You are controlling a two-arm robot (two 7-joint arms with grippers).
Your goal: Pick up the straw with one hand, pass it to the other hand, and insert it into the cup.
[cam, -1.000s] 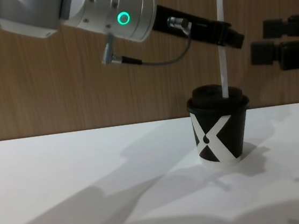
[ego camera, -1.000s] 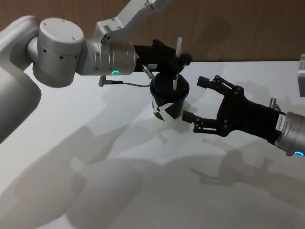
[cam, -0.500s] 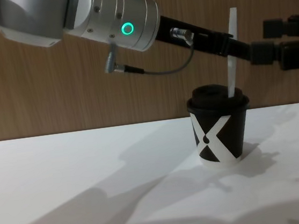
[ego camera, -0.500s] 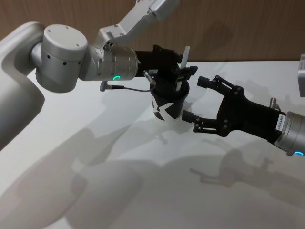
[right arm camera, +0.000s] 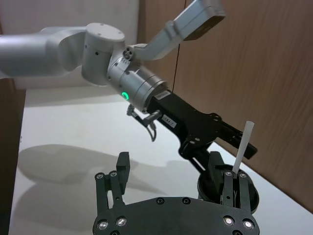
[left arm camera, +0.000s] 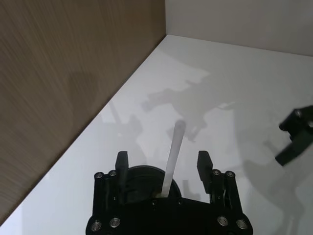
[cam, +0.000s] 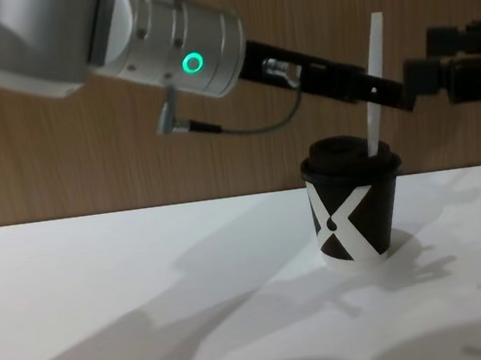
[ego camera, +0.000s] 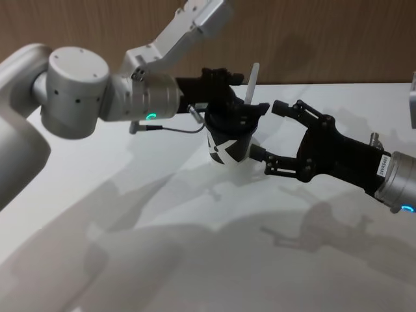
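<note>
The black cup (ego camera: 229, 140) with the white X stands on the white table (ego camera: 195, 247). The white straw (ego camera: 252, 79) pokes through its domed lid and leans right. My left gripper (ego camera: 242, 97), with silver wrist and green ring, hovers over the lid. In the left wrist view it (left arm camera: 163, 160) is open, the straw (left arm camera: 175, 142) standing free between its fingers (left arm camera: 121, 161). The chest view shows the straw (cam: 373, 69) rising from the cup (cam: 355, 210). My right gripper (ego camera: 265, 129) is open just right of the cup.
A wooden wall (cam: 91, 162) runs behind the table. A thin grey cable (ego camera: 172, 129) hangs from the left wrist near the cup. A pale object (ego camera: 412, 97) sits at the head view's right edge. Bare table lies in front of the cup.
The straw has gone down into the cup and tipped from upright to a rightward lean. My left arm has shifted a little left and lower. The right gripper has barely moved.
</note>
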